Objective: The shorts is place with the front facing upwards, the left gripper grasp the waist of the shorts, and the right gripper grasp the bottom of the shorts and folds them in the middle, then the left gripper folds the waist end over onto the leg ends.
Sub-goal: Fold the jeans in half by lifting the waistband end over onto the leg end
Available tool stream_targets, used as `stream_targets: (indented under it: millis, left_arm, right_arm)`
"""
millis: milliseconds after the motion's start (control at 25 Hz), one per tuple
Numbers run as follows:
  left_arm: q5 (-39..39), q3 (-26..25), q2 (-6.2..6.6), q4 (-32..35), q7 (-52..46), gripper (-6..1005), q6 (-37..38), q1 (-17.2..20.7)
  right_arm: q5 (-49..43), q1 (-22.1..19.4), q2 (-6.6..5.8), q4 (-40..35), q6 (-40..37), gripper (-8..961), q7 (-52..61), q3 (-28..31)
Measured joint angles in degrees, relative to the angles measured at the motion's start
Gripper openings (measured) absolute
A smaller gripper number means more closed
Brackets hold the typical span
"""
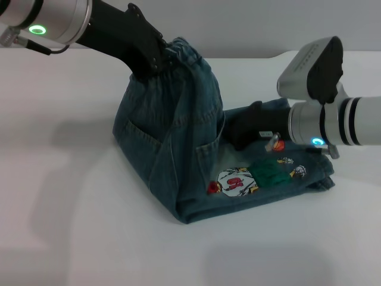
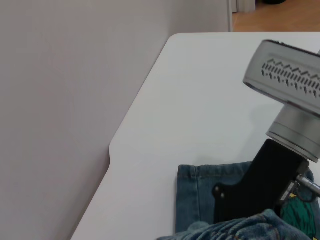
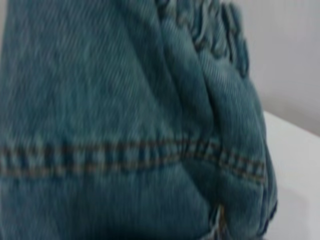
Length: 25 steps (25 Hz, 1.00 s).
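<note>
The shorts (image 1: 196,149) lay mid-table, already folded lengthwise, their waist (image 1: 181,56) lifted high at the far left by the left gripper (image 1: 153,62), clamped shut on it. The right gripper (image 1: 247,132) rested on the leg ends (image 1: 286,173) to the right; its finger spread could not be told. A good fold probably needed the waist carried right and lowered flat, edges matched.
</note>
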Motion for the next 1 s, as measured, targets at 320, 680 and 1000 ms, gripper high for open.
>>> stream_targets:
  millis: [320,680,1000]
  left_arm:
    - [0.2,0.0,0.02,-0.2,0.0,69,-0.5,-0.1]
    - [0.4,0.0,0.02,-1.0,-0.1,69,-0.7,-0.1]
    - [0.2,0.0,0.02,-1.2,-0.1,69,-0.7,0.0]
  right_arm:
    - [-5.1,-1.8,0.05,-2.6,-6.9,41,0.9,0.2]
    - [-8.2,-11.5,0.7,-16.5,-7.5,41,3.4,1.7]
    - [-8.8,-17.2,0.83,-22.9,-7.5,41,3.6,7.7]
